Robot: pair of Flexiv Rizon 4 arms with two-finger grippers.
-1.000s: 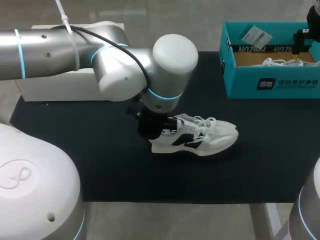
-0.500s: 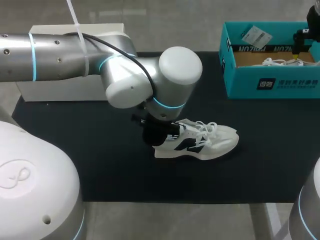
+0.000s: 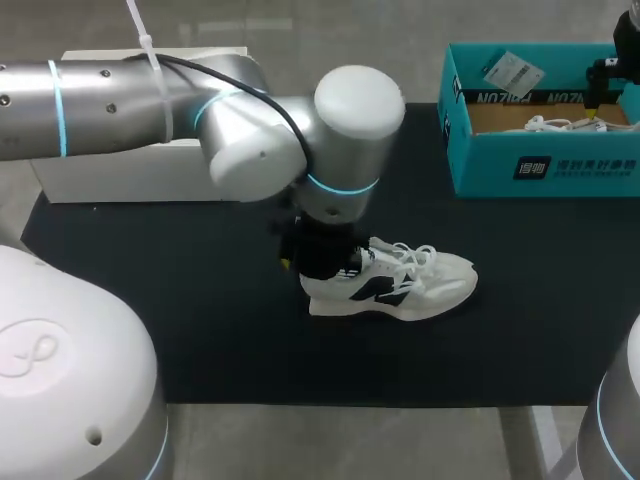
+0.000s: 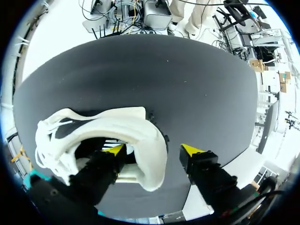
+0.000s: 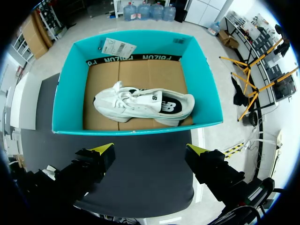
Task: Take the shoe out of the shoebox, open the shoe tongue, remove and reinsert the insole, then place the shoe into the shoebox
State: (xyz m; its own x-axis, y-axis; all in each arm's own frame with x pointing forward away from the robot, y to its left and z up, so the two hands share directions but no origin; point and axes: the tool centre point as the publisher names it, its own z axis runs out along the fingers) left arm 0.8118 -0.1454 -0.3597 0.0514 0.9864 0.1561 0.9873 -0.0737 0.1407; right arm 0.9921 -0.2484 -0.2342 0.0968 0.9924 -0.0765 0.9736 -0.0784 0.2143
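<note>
Your white-and-black lace-up sneaker (image 3: 395, 283) stands on its sole on the black table mat (image 3: 180, 320), well apart from the teal cardboard shoebox (image 3: 500, 165). Your left gripper (image 4: 152, 150) straddles the heel wall with one finger inside the opening and the outer finger clear of it, so it is released. Your right gripper (image 5: 150, 149) hangs spread and empty above the box. Judged step: letting go of the heel. Next, lift away from it.
</note>
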